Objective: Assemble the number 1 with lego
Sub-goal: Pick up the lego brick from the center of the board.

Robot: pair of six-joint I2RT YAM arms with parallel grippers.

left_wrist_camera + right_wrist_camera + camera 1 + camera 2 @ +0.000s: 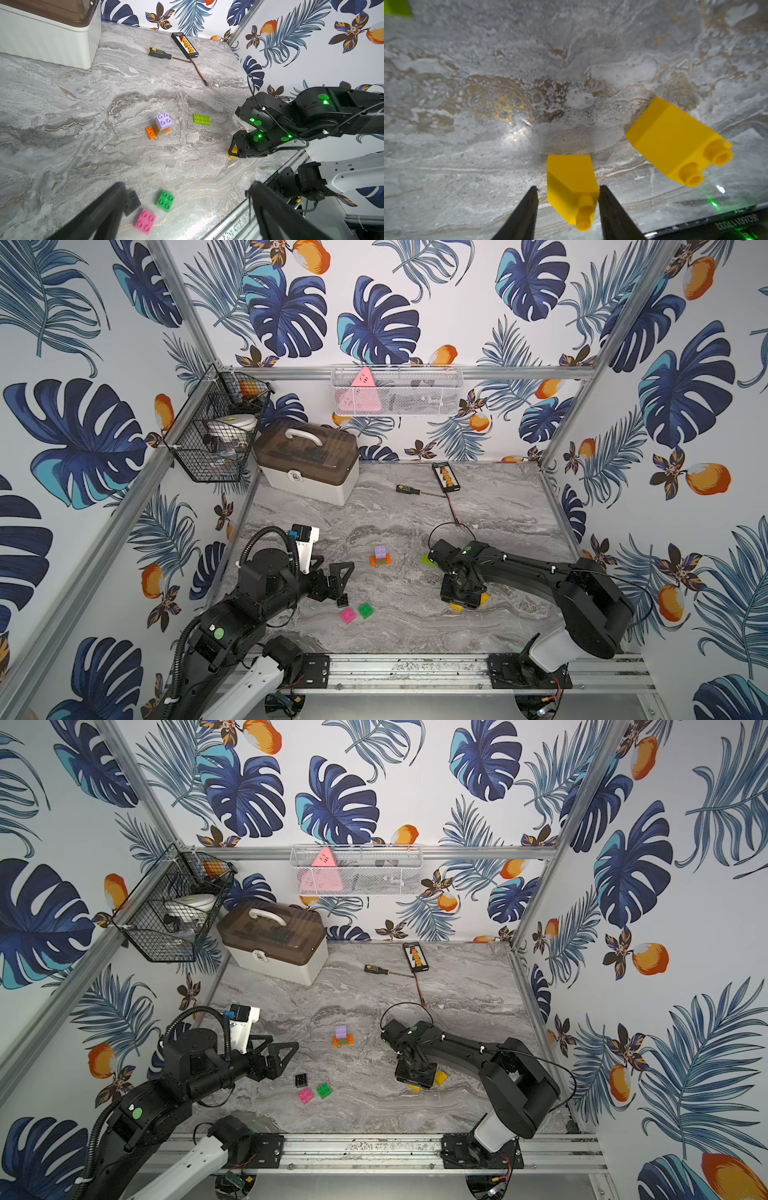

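A small lego stack [380, 556] [161, 125] with a lilac brick on top sits on a long orange brick mid-table. A lime brick [201, 119] lies beside it, towards the right arm. Black [301, 1079], pink [347, 615] and green [365, 610] square bricks lie near my left gripper [345, 585] [187, 185], which hovers wide open and empty. My right gripper [568, 188] points down at the table. Its jaws straddle a yellow brick [571, 176] lying on its side: one finger touches it, the other is a slim gap away. A second yellow brick [675, 141] lies beside.
A white box with a brown lid [307, 464] stands at the back left. A screwdriver [405, 489] and the black-and-orange charging board with its red wire lie at the back. A metal rail [407, 672] runs along the front edge.
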